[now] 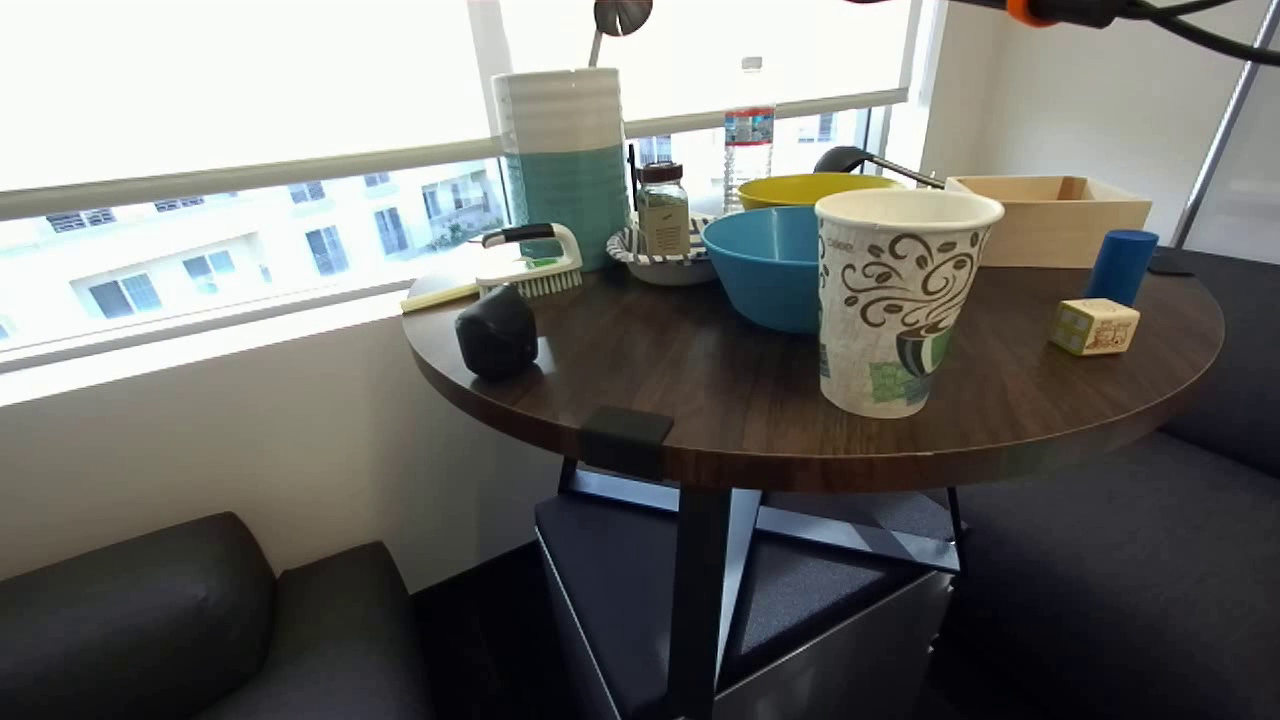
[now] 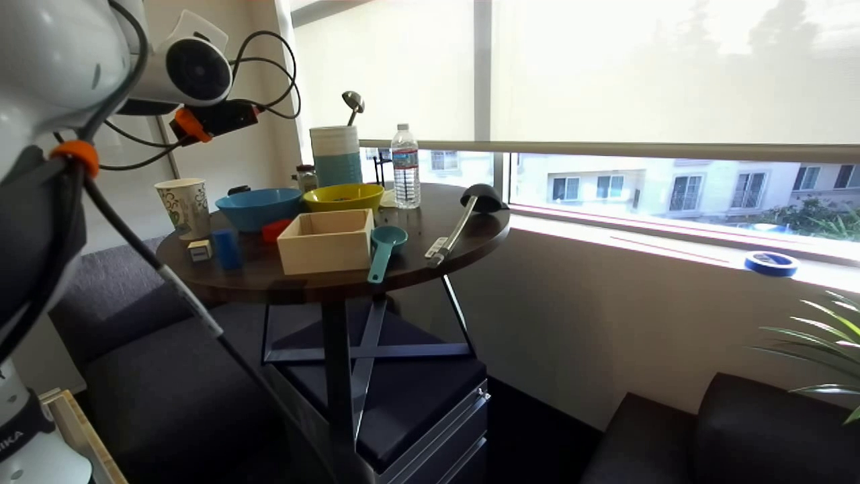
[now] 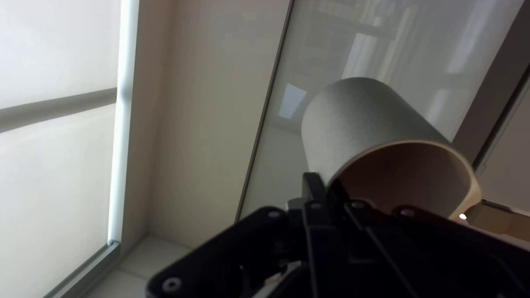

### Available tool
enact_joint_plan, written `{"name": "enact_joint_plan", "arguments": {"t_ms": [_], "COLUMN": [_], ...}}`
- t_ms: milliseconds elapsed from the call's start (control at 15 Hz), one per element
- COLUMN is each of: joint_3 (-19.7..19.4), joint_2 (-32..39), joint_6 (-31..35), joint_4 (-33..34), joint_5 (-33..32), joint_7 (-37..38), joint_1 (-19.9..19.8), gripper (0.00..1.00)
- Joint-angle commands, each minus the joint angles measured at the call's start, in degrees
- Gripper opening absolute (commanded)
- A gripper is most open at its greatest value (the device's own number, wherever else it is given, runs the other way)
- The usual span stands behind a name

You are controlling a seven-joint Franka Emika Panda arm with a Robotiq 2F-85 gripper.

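Your claw [image 3: 326, 185] pinches the grey cup-like cylinder [image 3: 364, 120] by its rim, mouth tipped toward the wrist camera! Grip's made, it's apparently aloft, you haven't let go yet; on the counter [image 1: 650, 350], the patterned paper cup [image 1: 895, 310] stands upright near the blue bowl [image 1: 765, 280].

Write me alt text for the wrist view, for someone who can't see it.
A black gripper holds a gray cup by its rim, the open mouth angled toward the camera. Behind are a pale wall, a glossy panel and, at left, a window blind.
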Motion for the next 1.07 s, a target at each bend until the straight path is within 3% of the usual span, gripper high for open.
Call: {"name": "enact_joint_plan", "arguments": {"t_ms": [0,733,867,1000], "joint_3": [-0.37,-1.01,1.27,1.05], "joint_2": [-3.28,-8.41,-5.81,-5.79], "joint_6": [-0.90,-1.15,-5.67,-8.98], "joint_4": [0.00,-0.01,1.23,0.37], "joint_5": [2.69,7.57,18.92,25.39], "joint_7": [-4.94,-15.44,-23.12,-29.16], "joint_1": [1.03,2.10,-0.77,-2.86], "gripper": [0.01,0.01,0.01,0.01]}}
